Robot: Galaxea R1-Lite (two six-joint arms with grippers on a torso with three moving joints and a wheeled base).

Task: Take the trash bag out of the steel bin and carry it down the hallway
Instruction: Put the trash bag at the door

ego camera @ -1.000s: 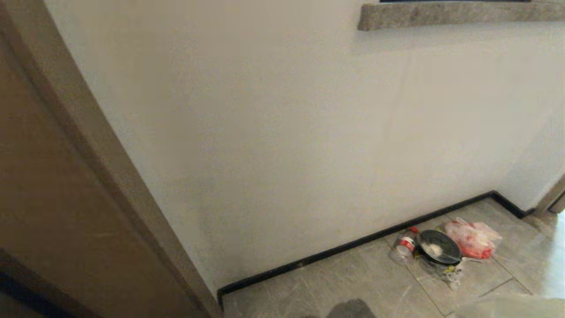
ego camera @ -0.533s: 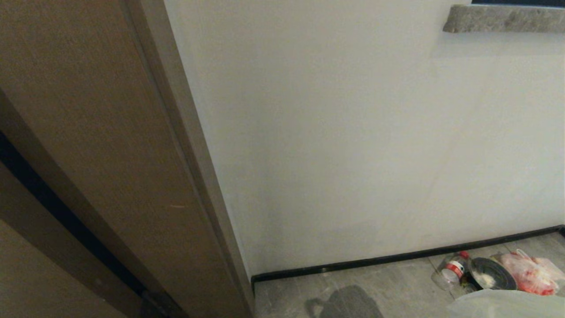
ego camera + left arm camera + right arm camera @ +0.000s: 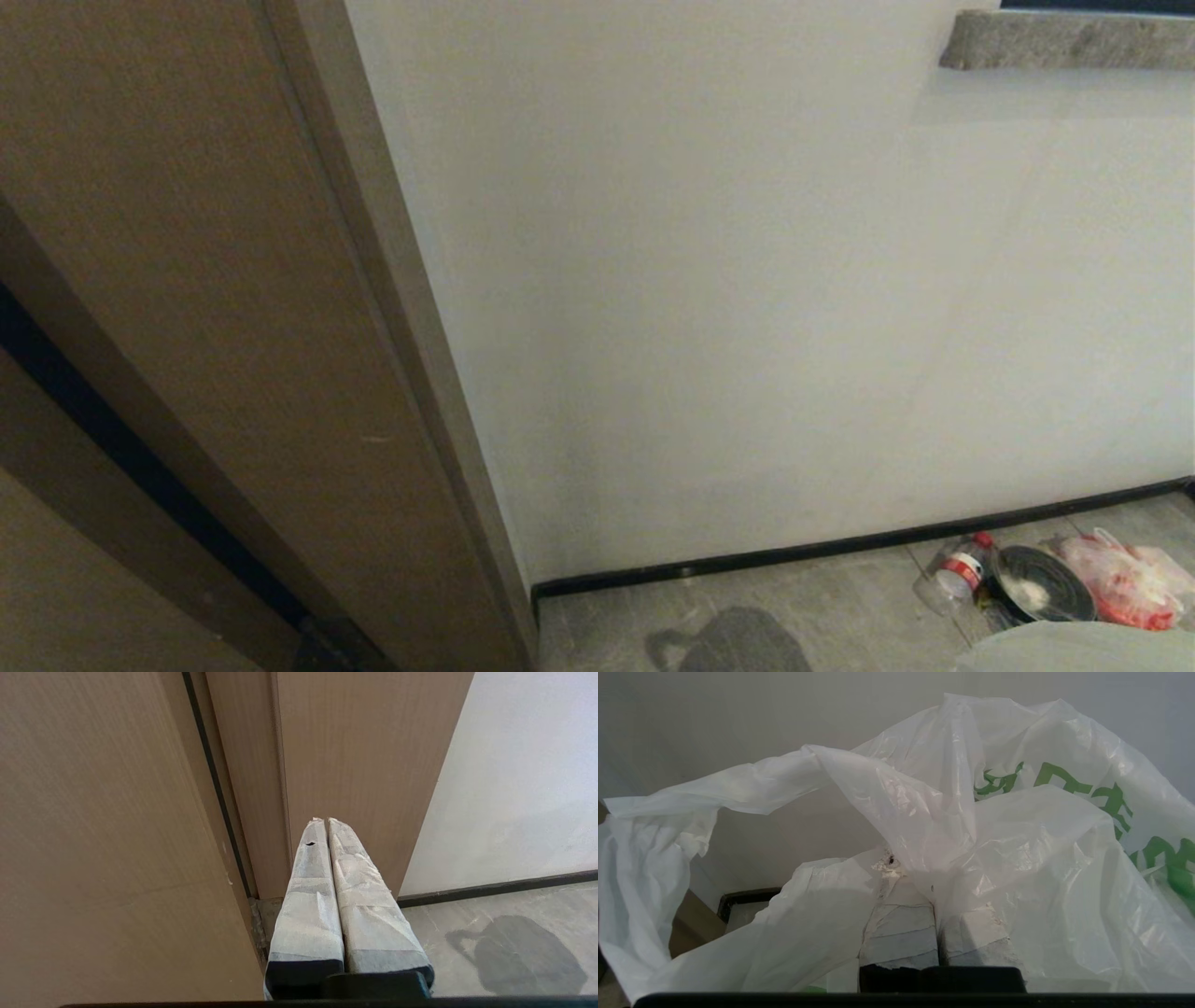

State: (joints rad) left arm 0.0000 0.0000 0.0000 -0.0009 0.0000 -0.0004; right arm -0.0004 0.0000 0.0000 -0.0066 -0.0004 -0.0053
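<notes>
Facing wall (image 3: 747,327), door frame (image 3: 233,327) left. Right claw (image 3: 931,891) pinches bag (image 3: 1017,858); left claw (image 3: 326,826) closed, empty. Bottle (image 3: 952,571), black dish (image 3: 1041,583), pink bag (image 3: 1125,583) lie along baseboard (image 3: 840,551).

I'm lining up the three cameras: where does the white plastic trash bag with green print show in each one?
Head view: only a pale bulge of the thin white see-through trash bag with green print at the bottom right corner.
Left wrist view: not in it.
Right wrist view: it fills most of the picture, pinched in the shut jaws of the right gripper.
Shared landmark: the black baseboard under the white wall.
</notes>
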